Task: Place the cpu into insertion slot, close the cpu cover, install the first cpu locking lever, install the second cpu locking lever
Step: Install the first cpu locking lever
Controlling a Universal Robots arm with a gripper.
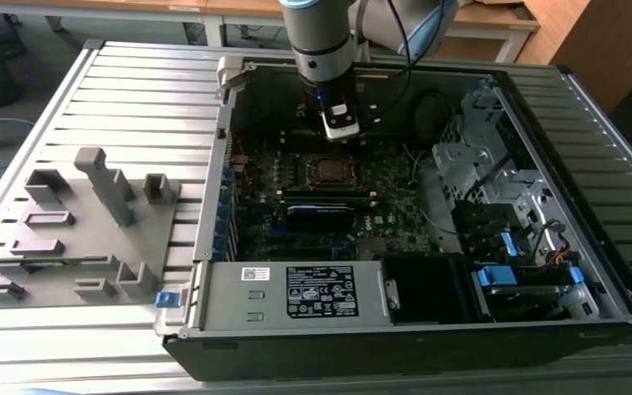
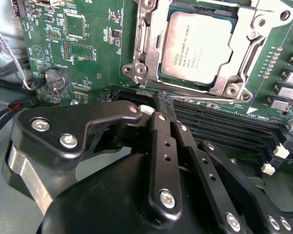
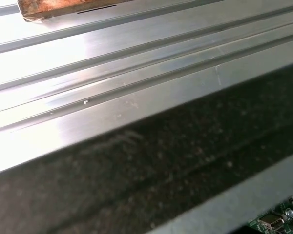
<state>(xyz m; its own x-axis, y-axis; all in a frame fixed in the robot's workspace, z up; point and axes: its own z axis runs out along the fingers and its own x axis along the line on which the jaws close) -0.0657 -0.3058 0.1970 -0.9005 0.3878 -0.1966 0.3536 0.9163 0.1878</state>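
Open computer case lies on the slatted aluminium table. Inside it are the green motherboard, a power supply at the near edge, and a drive cage on the exterior view's right.

The grey fixture tray sits on the table beside the case, at the exterior view's left, with a thin green strip in one slot.

The cpu is seated in the insertion slot, mid-board. The cpu cover lies flat around it. Can't tell the lever state.

The gripper hangs over the memory slots just beside the socket. Its jaws are clenched tip to tip with nothing between them, clear of the cover.
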